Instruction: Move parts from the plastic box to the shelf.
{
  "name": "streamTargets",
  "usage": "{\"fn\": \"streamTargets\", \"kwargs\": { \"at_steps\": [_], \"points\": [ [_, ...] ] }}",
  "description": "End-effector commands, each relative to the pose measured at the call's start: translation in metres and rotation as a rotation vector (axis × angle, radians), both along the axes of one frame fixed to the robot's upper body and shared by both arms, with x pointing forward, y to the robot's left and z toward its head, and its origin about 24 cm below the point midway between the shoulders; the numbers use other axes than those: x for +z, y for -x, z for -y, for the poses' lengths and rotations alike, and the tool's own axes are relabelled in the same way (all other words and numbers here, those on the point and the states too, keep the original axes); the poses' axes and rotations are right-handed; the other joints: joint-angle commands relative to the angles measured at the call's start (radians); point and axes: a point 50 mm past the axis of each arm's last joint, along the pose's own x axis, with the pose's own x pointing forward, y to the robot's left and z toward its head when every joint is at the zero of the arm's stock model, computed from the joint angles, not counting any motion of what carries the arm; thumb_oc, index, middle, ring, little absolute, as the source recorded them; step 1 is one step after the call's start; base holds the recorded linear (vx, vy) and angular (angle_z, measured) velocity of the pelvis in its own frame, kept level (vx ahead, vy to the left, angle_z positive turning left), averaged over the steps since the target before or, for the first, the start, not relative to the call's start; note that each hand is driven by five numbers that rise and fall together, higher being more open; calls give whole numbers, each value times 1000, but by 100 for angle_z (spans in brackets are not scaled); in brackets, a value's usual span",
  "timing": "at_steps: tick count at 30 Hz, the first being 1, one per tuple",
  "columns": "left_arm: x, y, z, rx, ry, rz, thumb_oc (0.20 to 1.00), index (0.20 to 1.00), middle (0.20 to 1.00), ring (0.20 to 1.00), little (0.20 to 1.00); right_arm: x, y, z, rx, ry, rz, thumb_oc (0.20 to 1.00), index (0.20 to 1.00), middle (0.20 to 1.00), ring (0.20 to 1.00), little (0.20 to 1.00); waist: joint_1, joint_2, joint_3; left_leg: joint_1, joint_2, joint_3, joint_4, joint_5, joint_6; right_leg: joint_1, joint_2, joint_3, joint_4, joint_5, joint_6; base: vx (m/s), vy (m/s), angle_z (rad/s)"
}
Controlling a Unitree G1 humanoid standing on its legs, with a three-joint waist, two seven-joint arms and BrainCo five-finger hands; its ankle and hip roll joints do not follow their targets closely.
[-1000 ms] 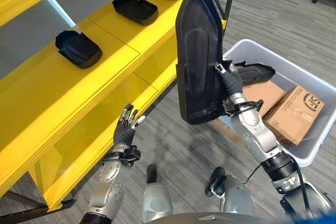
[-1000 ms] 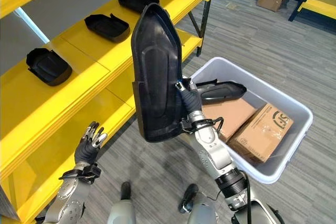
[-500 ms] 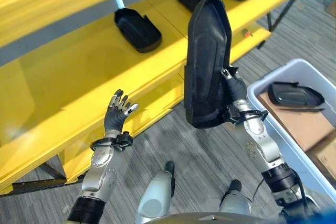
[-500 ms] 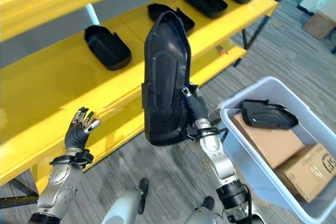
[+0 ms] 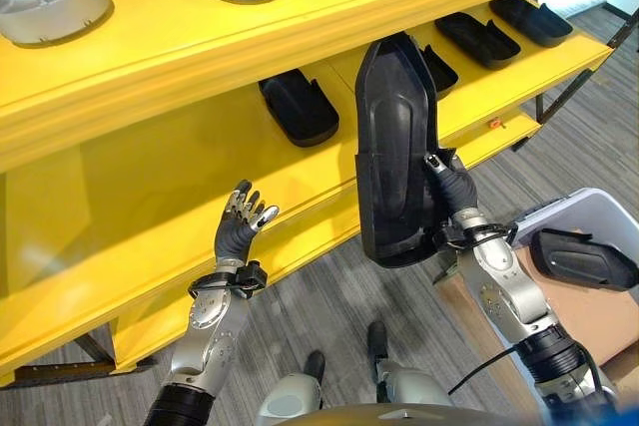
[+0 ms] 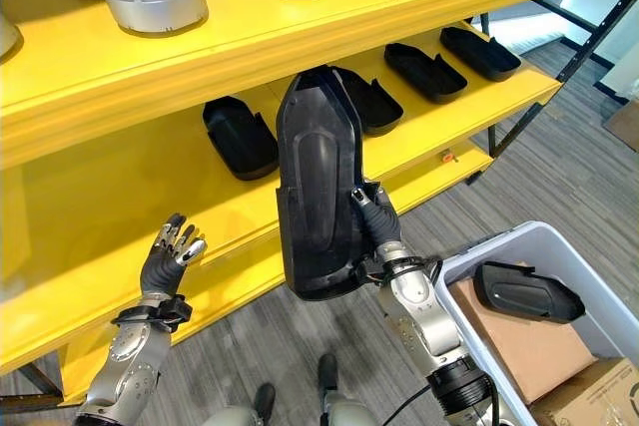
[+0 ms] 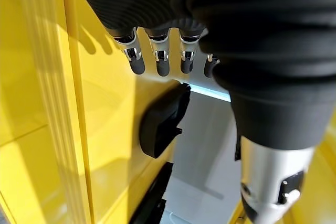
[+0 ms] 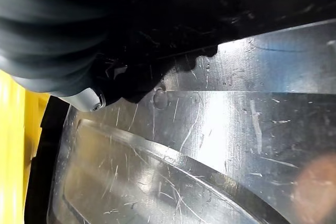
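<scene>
Holding the long black part (image 6: 318,187) upright by its lower edge, the right hand (image 6: 376,226) pinches it before the yellow shelf (image 6: 449,107). Such a tall load could tip or clip the shelf's front edge. The left hand (image 6: 165,258) hangs spread nearby.

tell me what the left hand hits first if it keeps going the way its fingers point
Probably the yellow shelf just ahead of the open left hand; the nearest black part lies off to its right. Depth is unclear.

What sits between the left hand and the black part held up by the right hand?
Nothing: in the left eye view the stretch from the left hand to the black part shows bare yellow shelf edge and floor.
</scene>
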Motion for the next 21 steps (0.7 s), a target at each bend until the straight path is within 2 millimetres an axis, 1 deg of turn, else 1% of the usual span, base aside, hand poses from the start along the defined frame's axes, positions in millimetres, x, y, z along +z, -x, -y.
{"fn": "streamTargets", "kwargs": {
  "at_steps": [1, 7, 9, 10, 11, 12, 13, 15, 16, 17, 18, 19, 21],
  "points": [
    [19, 2, -6, -37, -85, 93, 1000, 1000, 1000, 1000, 1000, 42, 4, 0, 11, -125, 208, 200, 200, 200, 200, 200, -8, -19, -80, -76, -1, 24, 16, 32, 4, 28, -53, -24, 96, -150, 57, 56, -107, 14],
    [15, 7, -6, -26, -65, 75, 1000, 1000, 1000, 1000, 1000, 44, 5, 1, 20, -126, 214, 200, 200, 200, 200, 200, -8, -9, -84, -67, 17, -3, 6, 47, -14, 42, -40, -47, 110, -179, 40, 15, -97, 14],
    [15, 7, -6, -22, -60, 77, 1000, 1000, 1000, 1000, 1000, 48, 5, 1, 28, -114, 233, 200, 200, 200, 200, 200, -5, -9, -70, -95, 5, -10, 58, 44, -24, 37, -45, -59, 121, -188, 32, -73, -70, 23],
    [15, 7, -6, -23, -53, 76, 1000, 1000, 1000, 1000, 1000, 48, 5, 2, 31, -112, 238, 200, 200, 200, 200, 200, -9, -10, -60, -125, 0, 9, 116, 32, -31, 34, -52, -74, 130, -196, 28, -140, -20, 35],
    [15, 5, -5, -26, -42, 77, 1000, 1000, 1000, 1000, 1000, 52, 5, 7, 5, -90, 259, 200, 200, 200, 200, 200, -31, -13, -36, -153, 92, 166, 182, 48, -33, 32, -73, -115, 165, -215, 20, -113, 25, 97],
    [15, 5, -4, -29, -41, 77, 1000, 1000, 1000, 1000, 1000, 53, 5, 6, 3, -92, 260, 200, 200, 200, 200, 200, -32, -12, -35, -148, 124, 184, 162, 61, -33, 29, -77, -118, 170, -218, 22, -58, 100, 188],
    [14, 4, -2, -26, -43, 73, 1000, 1000, 1000, 1000, 1000, 53, 3, 1, 5, -99, 253, 200, 200, 200, 200, 200, -20, 0, -41, -143, 219, 116, 79, 160, -61, 28, -86, -112, 196, -238, 36, 23, 78, 185],
    [14, 4, -2, -26, -43, 73, 1000, 1000, 1000, 1000, 1000, 52, 3, 1, 5, -99, 253, 200, 200, 200, 200, 200, -21, 0, -41, -141, 219, 115, 74, 163, -62, 27, -85, -114, 198, -239, 35, 29, 78, 66],
    [14, 5, -2, -22, -42, 69, 1000, 1000, 1000, 1000, 1000, 52, 2, 1, 6, -97, 242, 200, 200, 200, 200, 200, -23, 17, -44, -132, 280, 103, -8, 218, -76, 11, -92, -118, 245, -263, 45, 45, 170, 1],
    [14, 4, -1, -21, -40, 65, 1000, 1000, 1000, 1000, 1000, 51, 1, 2, -5, -92, 238, 200, 200, 200, 200, 200, -24, 27, -43, -123, 306, 128, -52, 249, -85, -5, -99, -125, 281, -277, 48, 69, 261, 1],
    [13, 3, 0, -19, -44, 63, 1000, 1000, 1000, 1000, 1000, 52, 1, 4, -18, -90, 240, 200, 200, 200, 200, 200, -26, 39, -40, -130, 328, 161, -69, 280, -96, -11, -111, -137, 309, -286, 53, 67, 212, 3],
    [12, 5, -2, -13, -35, 60, 1000, 1000, 1000, 1000, 1000, 52, 2, 4, -12, -94, 238, 200, 200, 200, 200, 200, -26, 49, -41, -102, 339, 175, -83, 251, -95, -23, -113, -139, 341, -302, 55, 85, 212, 14],
    [9, 8, -5, -4, -32, 48, 1000, 1000, 1000, 1000, 1000, 50, 2, -1, 10, -104, 226, 200, 200, 200, 200, 200, -8, 64, -50, -86, 333, 164, -93, 224, -98, -41, -118, -127, 375, -304, 63, 74, 198, -22]
  ]
}}
